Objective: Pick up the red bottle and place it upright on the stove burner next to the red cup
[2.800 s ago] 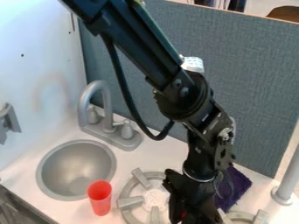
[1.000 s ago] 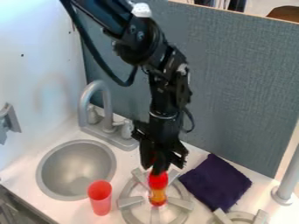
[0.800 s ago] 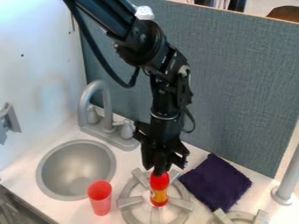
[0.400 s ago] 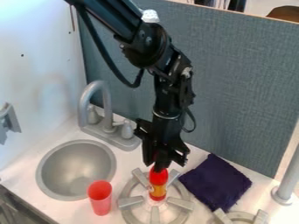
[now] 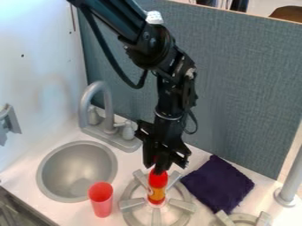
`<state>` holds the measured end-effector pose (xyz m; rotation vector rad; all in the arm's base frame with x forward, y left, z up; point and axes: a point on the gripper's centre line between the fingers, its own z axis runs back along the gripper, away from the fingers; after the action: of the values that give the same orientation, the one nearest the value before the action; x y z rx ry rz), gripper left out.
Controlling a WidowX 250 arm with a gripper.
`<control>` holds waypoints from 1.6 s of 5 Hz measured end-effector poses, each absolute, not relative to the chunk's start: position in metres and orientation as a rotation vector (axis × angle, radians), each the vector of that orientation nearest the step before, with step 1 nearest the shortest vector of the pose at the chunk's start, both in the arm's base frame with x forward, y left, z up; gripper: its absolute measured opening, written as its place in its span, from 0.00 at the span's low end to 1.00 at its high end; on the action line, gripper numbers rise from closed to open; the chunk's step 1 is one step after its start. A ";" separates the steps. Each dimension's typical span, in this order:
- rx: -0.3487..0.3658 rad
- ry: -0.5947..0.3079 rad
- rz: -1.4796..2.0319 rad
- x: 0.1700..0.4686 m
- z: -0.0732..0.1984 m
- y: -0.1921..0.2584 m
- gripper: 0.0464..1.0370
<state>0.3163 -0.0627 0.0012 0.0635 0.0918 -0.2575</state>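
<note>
The black gripper (image 5: 158, 167) hangs over the left burner, shut on the top of a red and yellow bottle (image 5: 157, 189). Upright beneath the gripper, the bottle is over the middle of the grey burner (image 5: 131, 204); whether its base touches the burner I cannot tell. To its left, a translucent red cup (image 5: 101, 204) stands on the white counter. A dark purple cloth (image 5: 218, 184) lies flat to the right of the bottle.
The round grey sink (image 5: 77, 170) lies left of the burner, with a grey faucet (image 5: 96, 95) behind it. A second burner (image 5: 243, 218) is at the lower right, near a grey post (image 5: 290, 185). A blue-grey panel (image 5: 247, 88) stands behind the counter.
From the lower right, the gripper has moved left and up, and the cloth is uncovered. The bottle came into view held by it, then shifted slightly over the burner.
</note>
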 end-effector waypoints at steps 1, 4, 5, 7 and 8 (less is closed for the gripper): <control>0.030 0.121 -0.262 0.317 -0.007 -0.068 0.29; 0.036 0.133 -0.254 0.319 -0.008 -0.052 0.29; 0.037 0.146 -0.255 0.317 -0.008 -0.051 0.32; -0.039 0.128 -0.216 0.316 -0.010 -0.063 0.92; -0.050 0.065 -0.221 0.315 0.010 -0.064 0.97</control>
<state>0.3152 -0.0643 0.0096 -0.0497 0.0653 -0.2206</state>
